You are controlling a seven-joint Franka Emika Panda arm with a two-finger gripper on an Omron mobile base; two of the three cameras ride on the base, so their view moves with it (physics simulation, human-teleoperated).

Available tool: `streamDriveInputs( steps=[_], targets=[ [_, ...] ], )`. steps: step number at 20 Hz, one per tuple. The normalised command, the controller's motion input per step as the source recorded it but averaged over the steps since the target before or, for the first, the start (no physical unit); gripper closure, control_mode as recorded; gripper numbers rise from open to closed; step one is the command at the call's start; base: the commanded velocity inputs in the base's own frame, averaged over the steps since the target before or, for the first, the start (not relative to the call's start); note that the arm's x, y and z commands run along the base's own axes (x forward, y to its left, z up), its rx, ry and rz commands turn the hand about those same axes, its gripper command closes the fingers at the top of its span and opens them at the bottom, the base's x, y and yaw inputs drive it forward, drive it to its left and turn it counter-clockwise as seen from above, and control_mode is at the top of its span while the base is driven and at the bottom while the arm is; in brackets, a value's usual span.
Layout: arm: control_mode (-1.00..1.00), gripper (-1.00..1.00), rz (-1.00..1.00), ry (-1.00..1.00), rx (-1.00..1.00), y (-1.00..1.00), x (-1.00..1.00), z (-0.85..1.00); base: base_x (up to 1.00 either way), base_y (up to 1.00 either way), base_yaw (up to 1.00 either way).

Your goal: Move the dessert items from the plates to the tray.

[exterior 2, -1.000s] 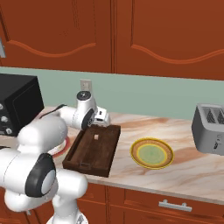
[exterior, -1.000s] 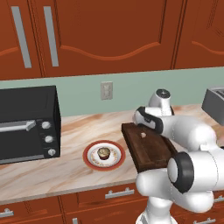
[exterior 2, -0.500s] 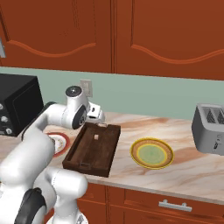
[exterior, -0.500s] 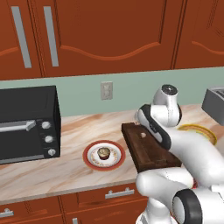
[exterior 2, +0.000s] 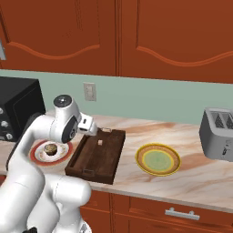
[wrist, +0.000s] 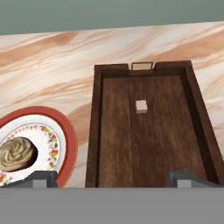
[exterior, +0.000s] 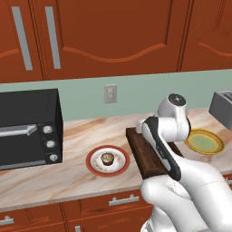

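A brown cupcake sits on the white red-rimmed plate, left of the dark wooden tray. A tiny pale beige piece lies on the tray floor near its far handle. My gripper hovers open over the tray's near end, nothing between its fingertips. From the right base view, the gripper hangs above the tray, between the cupcake and the pale piece. The yellow-green plate lies right of the tray.
A black oven stands at the left end of the marble counter. A grey toaster stands at the right end. Wooden cabinets hang above, and a wall outlet sits behind the tray.
The hand has swung left along the tray toward the red-rimmed plate, and the arm's elbow has shifted. The jaws stay open. The sweets and plates have not moved.
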Motion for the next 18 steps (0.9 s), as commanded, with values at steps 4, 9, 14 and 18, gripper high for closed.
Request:
streamDriveInputs(
  steps=[4, 9, 14, 18],
  targets=[
    [-1.00, -1.00, 0.00, -0.02, 0.05, 0.41, -0.53, 0.00, 0.00, 0.00, 0.00],
    [-1.00, -1.00, 0.00, -0.02, 0.03, 0.48, -0.45, 0.00, 0.00, 0.00, 0.00],
    [-1.00, -1.00, 0.00, 0.00, 0.00, 0.55, -0.37, 0.00, 0.00, 0.00, 0.00],
    [-1.00, -1.00, 0.00, 0.00, 0.00, 0.54, -0.27, 0.00, 0.00, 0.00, 0.00]
  ],
)
